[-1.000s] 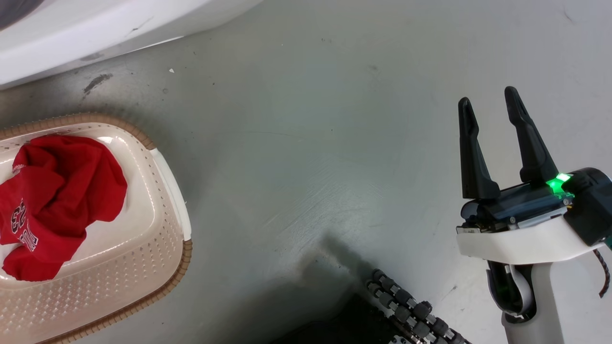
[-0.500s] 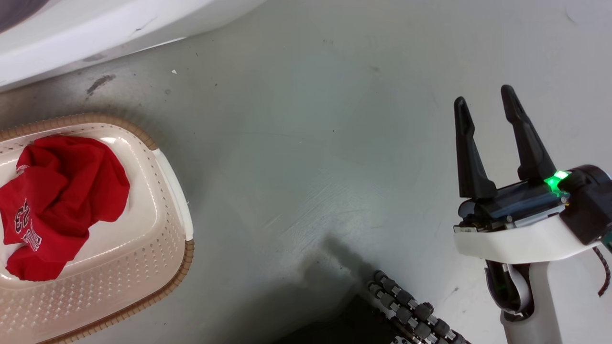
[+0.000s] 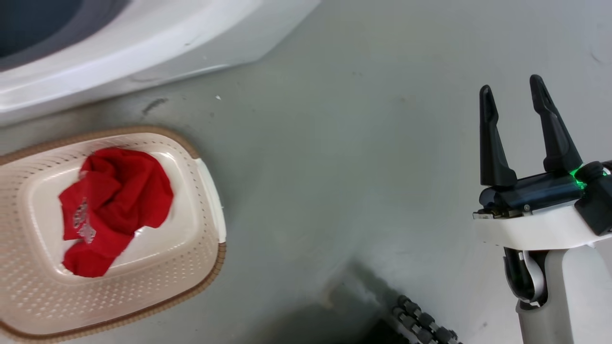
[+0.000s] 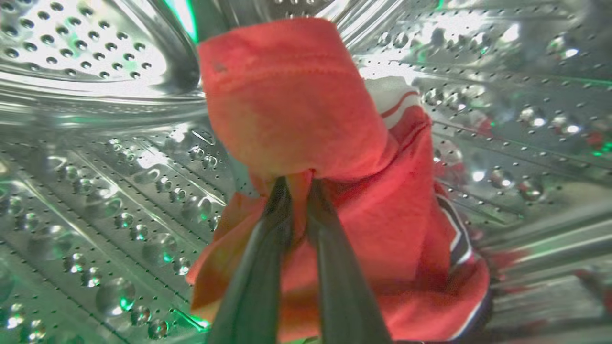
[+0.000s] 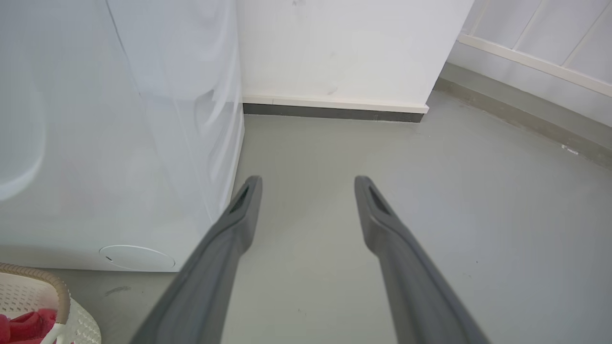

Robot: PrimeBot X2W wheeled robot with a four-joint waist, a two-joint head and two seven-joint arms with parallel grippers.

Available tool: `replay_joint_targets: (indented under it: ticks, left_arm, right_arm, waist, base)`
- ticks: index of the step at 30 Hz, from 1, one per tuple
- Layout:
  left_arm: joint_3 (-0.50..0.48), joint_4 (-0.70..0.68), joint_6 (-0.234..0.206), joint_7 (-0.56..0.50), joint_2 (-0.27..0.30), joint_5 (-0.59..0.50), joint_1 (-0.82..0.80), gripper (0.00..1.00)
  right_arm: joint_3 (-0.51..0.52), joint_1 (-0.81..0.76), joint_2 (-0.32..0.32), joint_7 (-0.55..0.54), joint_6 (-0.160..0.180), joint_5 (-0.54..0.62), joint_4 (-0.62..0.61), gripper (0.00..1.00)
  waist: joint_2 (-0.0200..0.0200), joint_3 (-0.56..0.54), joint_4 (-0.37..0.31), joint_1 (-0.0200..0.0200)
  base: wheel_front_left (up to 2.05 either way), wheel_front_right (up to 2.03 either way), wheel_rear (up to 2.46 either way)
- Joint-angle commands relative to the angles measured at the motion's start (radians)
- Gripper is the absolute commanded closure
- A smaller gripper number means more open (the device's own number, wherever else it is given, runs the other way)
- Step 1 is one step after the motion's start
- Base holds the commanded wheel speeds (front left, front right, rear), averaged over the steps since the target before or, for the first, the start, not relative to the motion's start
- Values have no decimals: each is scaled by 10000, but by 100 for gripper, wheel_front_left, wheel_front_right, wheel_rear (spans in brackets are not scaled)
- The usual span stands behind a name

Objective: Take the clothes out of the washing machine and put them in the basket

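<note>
Our left gripper [image 4: 296, 184] has its fingers [image 4: 265, 248] closed on a fold of the red jersey [image 4: 291, 95] inside the drum [image 4: 95, 153]. We judge the cloth soft, light and limp, best held by such a bunched fold. Our right gripper [image 3: 511, 86] hangs open at 3 o'clock; a second jersey [image 3: 119, 200] lies in the basket [image 3: 210, 267] at 8 o'clock.

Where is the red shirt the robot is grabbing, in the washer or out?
Inside. The red shirt is surrounded by the washing machine's shiny holed drum, and the left gripper has its jaws shut on it.
</note>
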State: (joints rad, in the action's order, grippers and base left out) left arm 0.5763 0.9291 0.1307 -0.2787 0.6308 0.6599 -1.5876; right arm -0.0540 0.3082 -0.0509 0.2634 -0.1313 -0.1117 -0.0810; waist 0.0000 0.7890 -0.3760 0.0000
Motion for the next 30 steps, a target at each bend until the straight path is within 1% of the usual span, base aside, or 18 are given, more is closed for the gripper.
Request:
replay_joint_targets:
  ticks: [1,5,12,16,17,23,27,30]
  left_arm:
    - [39,26,-14,267,-63,144,287,100]
    - [295,-4,-12,1117,-290,575,1142,100]
    - [796,-351,-13,2425,-498,1234,2945,100]
    - [833,-506,-13,3201,-687,1570,4009,100]
    - [958,-612,-13,3712,-828,1623,4753,100]
    - [1118,-902,-14,4424,-937,1706,5895,100]
    - [1115,-1348,-182,4973,-975,1673,6748,100]
    - [1066,-1937,-385,5218,-954,1644,7392,100]
  right_arm:
    - [58,27,14,20,10,123,44,0]
    - [260,-98,12,20,10,439,153,0]
    - [474,-339,12,20,10,889,376,0]
    - [569,-522,12,20,10,1110,484,0]
    - [611,-712,12,20,10,1245,591,0]
    - [662,-917,14,20,11,1346,735,0]
    - [678,-1134,14,20,11,1378,842,0]
    - [700,-1261,12,20,11,1388,909,0]
  waist:
    - [0,-521,413,0]
    - [0,-1218,853,0]
    - [0,-2455,1546,0]
    - [0,-3114,1887,0]
    - [0,-3613,2104,0]
    - [0,-4363,2397,0]
    - [0,-4919,2600,0]
    - [0,-5267,2738,0]
  base:
    - [0,0,0]
    - [0,0,0]
    - [0,0,0]
    - [0,0,0]
    - [0,0,0]
    - [0,0,0]
    - [0,0,0]
    - [0,0,0]
